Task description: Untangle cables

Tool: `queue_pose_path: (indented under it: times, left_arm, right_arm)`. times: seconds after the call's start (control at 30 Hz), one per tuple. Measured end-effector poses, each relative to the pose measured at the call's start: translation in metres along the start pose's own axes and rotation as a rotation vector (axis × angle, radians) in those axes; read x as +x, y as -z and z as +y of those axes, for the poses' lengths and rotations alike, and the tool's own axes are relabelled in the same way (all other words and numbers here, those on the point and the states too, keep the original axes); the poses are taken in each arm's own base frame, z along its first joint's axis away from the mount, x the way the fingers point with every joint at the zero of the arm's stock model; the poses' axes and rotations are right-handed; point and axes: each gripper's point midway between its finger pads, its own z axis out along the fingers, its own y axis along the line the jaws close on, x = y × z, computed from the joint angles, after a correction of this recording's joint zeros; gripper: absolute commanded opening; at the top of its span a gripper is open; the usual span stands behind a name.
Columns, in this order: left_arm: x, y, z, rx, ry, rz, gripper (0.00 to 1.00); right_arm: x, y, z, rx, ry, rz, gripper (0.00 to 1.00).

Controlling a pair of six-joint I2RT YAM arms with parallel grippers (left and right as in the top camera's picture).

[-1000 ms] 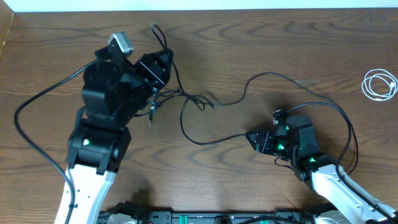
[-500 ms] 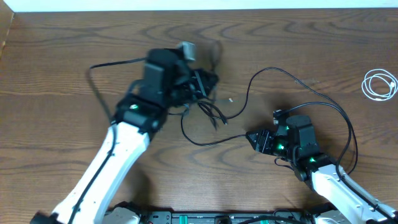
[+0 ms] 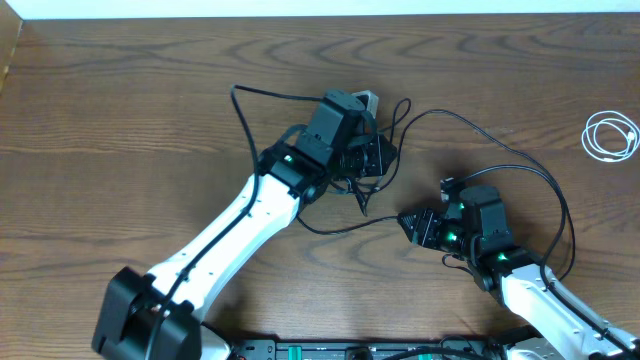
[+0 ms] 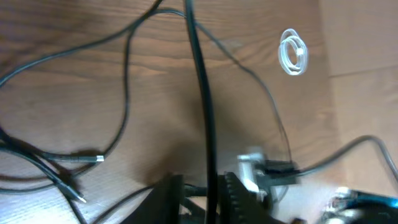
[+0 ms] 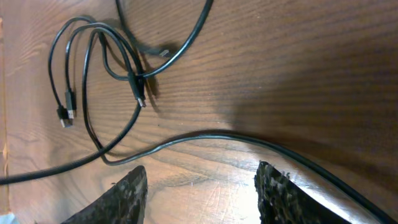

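Thin black cables (image 3: 360,195) lie bunched in the middle of the table, and one strand runs toward my right gripper (image 3: 408,222). My left gripper (image 3: 385,155) hovers over the bunch. In the left wrist view the left gripper (image 4: 202,179) has its jaws slightly apart, with a black cord (image 4: 200,74) running up between them and a gap beside it. A small plug end (image 4: 93,158) lies to the left. In the right wrist view the right gripper (image 5: 202,177) is open and empty, with looped black cords (image 5: 93,62) ahead of it. The white cord (image 3: 612,135) lies coiled at the far right.
A thicker black arm wire (image 3: 240,110) loops behind my left arm, and another (image 3: 555,200) curves round my right arm. The table's far edge (image 3: 320,14) runs along the top. Bare wood lies at the left and upper right.
My left arm has swung right across the table, dragging the black cords toward the right gripper, and its jaws have parted a little. The right arm has not moved.
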Motion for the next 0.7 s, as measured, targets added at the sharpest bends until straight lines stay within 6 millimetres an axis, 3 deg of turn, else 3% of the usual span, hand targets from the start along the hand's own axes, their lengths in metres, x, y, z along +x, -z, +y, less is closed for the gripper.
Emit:
queue_pose_path:
  times: [0.2,0.33,0.53,0.7]
  left_arm:
    - [0.003,-0.020,0.022,-0.068,-0.007,0.016,0.37]
    - [0.004,-0.035,0.032,-0.090,-0.003,0.023,0.37]
    - [0.001,-0.041,0.033,-0.084,-0.012,0.010,0.56]
    - [0.001,-0.041,0.033,-0.084,-0.012,0.010,0.61]
  right_arm:
    - [-0.002,0.000,0.005,-0.023,0.007,-0.005,0.64]
    - [-0.001,0.000,0.012,-0.059,0.015,0.006,0.64]
    - [-0.008,0.001,0.019,-0.091,0.033,-0.020,0.65]
    - [-0.023,0.003,0.033,-0.144,0.072,-0.084,0.66]
